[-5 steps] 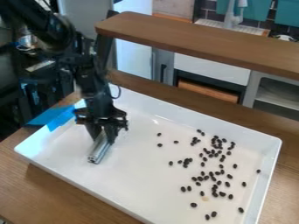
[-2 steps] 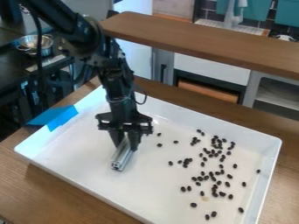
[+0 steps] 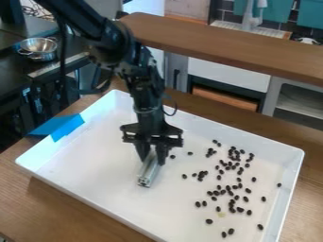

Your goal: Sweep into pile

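Step in hand looks like lining up the sweep, beans not yet gathered. Black gripper (image 3: 150,158) has hold of a silver metal bar (image 3: 148,173), fingers closed in on either side of it, parted only by the bar's thickness. Bar sits near the middle of the white tray (image 3: 82,165), angled, free end toward the tray's near long edge; can't tell if its underside touches the tray floor. Dark beans (image 3: 223,192) lie scattered over the right half, densest between the middle and the right short edge, a few strays toward the near side, one bean (image 3: 172,156) just beside the gripper on its right. No single pile. Next move probably calls for getting the bar low and flat against the floor, broad side to the beans, then pushing toward the right edge, outliers included. Risk: bar held too high rides over beans, or strays slip round its ends; round beans may roll. Task seems barely started. Arm (image 3: 116,47) enters from the upper left, bends down past the far long edge, and its wrist hangs nearly upright over the tray, gripper pointing down. Blue tape (image 3: 63,126) is at the tray's left short edge.
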Available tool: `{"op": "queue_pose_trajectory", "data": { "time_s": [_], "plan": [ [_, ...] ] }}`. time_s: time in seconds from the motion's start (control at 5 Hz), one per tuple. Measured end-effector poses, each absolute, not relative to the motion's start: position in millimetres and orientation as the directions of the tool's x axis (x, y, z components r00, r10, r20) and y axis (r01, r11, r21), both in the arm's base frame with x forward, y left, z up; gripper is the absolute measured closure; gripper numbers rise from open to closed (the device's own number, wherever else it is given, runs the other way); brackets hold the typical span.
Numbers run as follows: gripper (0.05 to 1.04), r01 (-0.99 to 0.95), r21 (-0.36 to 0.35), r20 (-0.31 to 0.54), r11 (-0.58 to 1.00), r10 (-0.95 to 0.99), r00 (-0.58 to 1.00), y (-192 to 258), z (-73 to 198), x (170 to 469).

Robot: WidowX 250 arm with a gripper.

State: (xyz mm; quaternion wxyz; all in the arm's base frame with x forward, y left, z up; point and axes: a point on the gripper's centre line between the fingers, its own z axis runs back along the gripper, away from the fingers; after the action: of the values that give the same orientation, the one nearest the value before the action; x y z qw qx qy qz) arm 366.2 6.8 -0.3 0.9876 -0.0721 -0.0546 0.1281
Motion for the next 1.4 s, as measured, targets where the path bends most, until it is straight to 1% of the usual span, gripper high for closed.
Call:
{"op": "queue_pose_trajectory", "data": {
  "time_s": [0.4, 0.6, 1.0, 1.4],
  "plan": [
    [0.707, -0.246, -0.202, 0.038, 0.948, 0.258, 0.965, -30, 4, 364],
    [0.707, -0.232, -0.204, 0.042, 0.951, 0.245, 0.969, -43, 6, 365],
    [0.707, -0.243, -0.189, 0.076, 0.951, 0.261, 0.962, -60, 0, 383],
    [0.707, -0.264, -0.191, 0.078, 0.946, 0.282, 0.956, -77, -1, 393]
  ]
}}
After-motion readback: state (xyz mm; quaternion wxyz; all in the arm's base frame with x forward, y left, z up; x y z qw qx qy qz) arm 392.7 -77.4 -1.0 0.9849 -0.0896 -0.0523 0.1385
